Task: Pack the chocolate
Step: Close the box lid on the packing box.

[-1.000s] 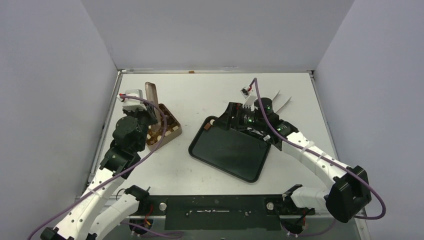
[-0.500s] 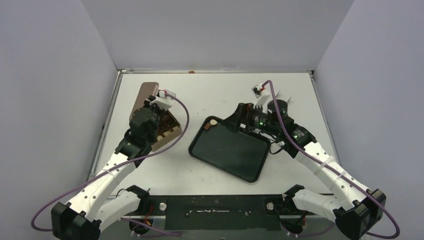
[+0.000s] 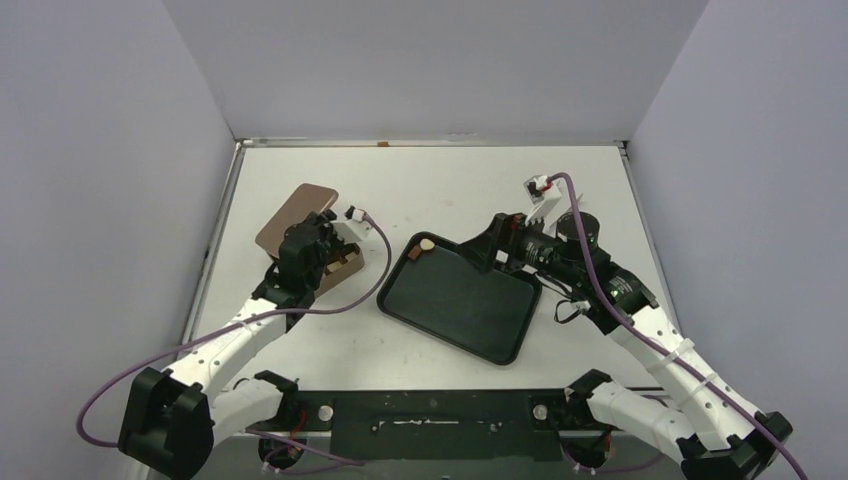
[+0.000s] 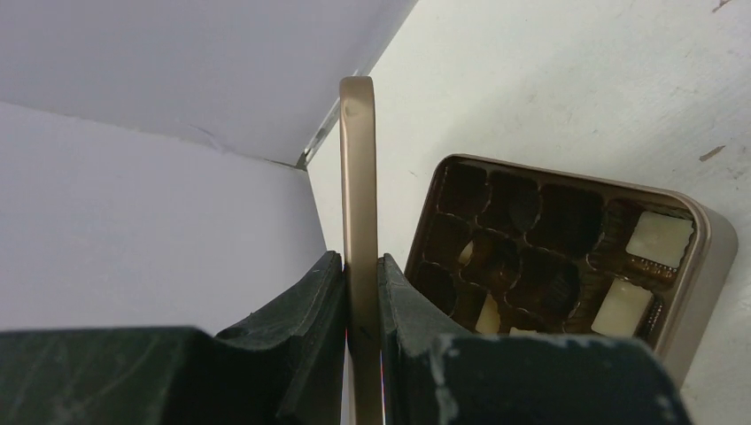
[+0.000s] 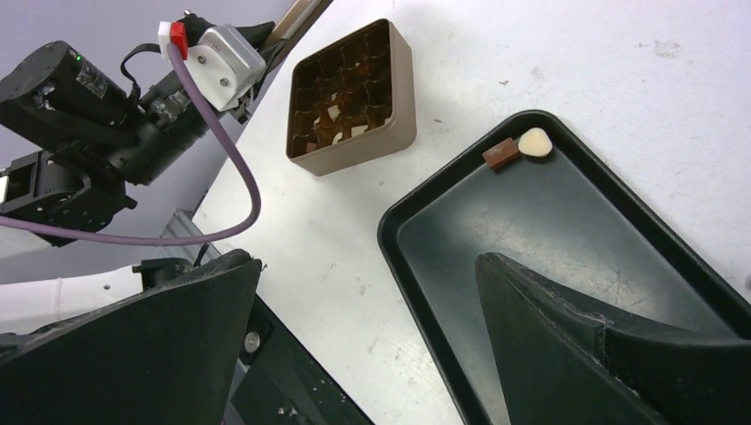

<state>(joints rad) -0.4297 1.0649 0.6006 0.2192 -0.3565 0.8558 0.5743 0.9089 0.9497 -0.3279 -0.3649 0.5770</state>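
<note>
Top view: flat brown square lid [image 3: 295, 213] tilted up over the far-left side of the square gold-brown tin [image 3: 347, 263]; left arm [image 3: 250, 330] hid most of the tin. Cream-white chocolate piece [image 3: 427, 244] and dark brown chocolate piece [image 3: 415, 253] lay touching in the far-left corner of the black rectangular tray [image 3: 450, 300], tin just beside on the white tabletop [image 3: 440, 190]. Right arm [image 3: 640, 320] reached over the tray's far edge

Left wrist view: left fingers [image 4: 314, 310] clenched on the lid's edge, lid upright between them. This view looked into the tin: a few cream pieces in the near-right cells, several cells looked bare, dark ones hard to tell

Right wrist view: right fingers [image 5: 177, 310] released, spread wide, nothing between them, above the tray's near part. This view also showed the two loose pieces sat against the tray rim, and that the lid cleared the tin mouth

Step looked like fetching the last two pieces. Best done one at a time: fingers down in line with the rim so neither tip hits it, nip the cream piece without shoving the brown one. Lid should stay off the tin until both are in
</note>
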